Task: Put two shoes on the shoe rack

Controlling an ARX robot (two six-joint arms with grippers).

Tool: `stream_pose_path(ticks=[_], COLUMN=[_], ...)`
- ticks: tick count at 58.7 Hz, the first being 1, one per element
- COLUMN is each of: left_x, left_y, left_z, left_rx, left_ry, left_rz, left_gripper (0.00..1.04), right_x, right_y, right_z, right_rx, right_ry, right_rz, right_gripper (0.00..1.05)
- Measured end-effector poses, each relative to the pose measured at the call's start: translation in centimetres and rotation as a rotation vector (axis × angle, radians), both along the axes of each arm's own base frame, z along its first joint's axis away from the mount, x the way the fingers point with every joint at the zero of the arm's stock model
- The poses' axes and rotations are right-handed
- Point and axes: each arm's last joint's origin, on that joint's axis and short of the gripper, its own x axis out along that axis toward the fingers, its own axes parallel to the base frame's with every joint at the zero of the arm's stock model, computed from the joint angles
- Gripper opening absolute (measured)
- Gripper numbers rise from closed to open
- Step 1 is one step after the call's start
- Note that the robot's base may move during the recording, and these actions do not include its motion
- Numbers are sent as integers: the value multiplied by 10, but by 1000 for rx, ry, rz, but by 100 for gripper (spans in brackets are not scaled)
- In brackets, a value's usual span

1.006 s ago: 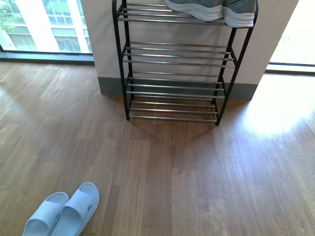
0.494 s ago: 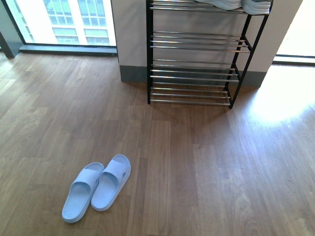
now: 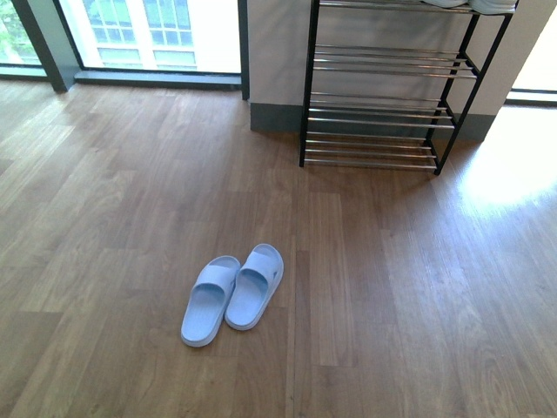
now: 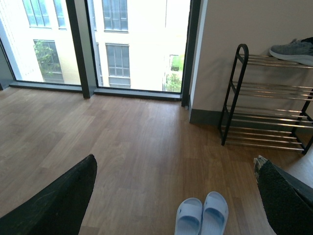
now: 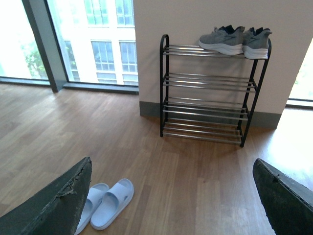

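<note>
Front view, moulded slides [image 3: 254,287], chrome-rod rack [image 3: 383,111]

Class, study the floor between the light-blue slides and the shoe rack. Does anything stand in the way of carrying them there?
Nothing visible does. Only bare wooden floor lies between the slides and the shoe rack; its lower shelves look free, with grey sneakers on top.

slides [image 3: 233,299] side by side, touching, on open floor [image 3: 409,287]; bare boards all round them, approach free from every side. rack [image 3: 383,63] well apart, backed against wall [image 5: 195,19]. top shelf: sneakers [image 5: 234,41] fill right part, left end free. lower shelves free; black side posts flank openings.
</note>
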Motion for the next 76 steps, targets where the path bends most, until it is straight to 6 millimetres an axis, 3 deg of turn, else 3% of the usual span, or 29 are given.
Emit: stream_pose_path(ticks=[76], left_x=[0], left_y=[0], left_z=[0], left_rx=[0], left_ry=[0], left_rz=[-3], left_gripper=[95], right_x=[0], right_y=[0], right_z=[0], right_rx=[0], right_ry=[0], right_rz=[-6], right_gripper=[96])
